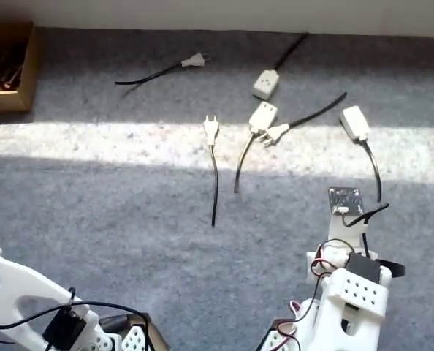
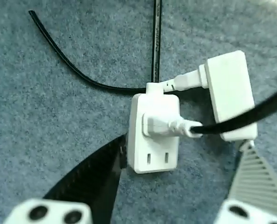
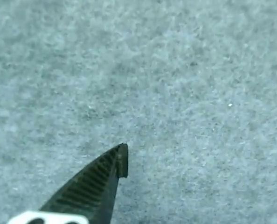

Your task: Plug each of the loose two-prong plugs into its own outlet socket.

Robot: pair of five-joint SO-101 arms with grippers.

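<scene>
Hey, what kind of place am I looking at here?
Probably a robotics lab bench: two white robot arms at a grey felt-covered table, loose plugs and outlet sockets laid out for practice, a wooden box alongside.

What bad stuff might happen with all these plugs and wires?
The left tool is open on either side of a socket block that already holds a plug. Closing might knock that plug out. That block seems to lie loose on the carpet, so a push may slide it. The near loose plug trails a long cord that might snag when lifted.
</scene>
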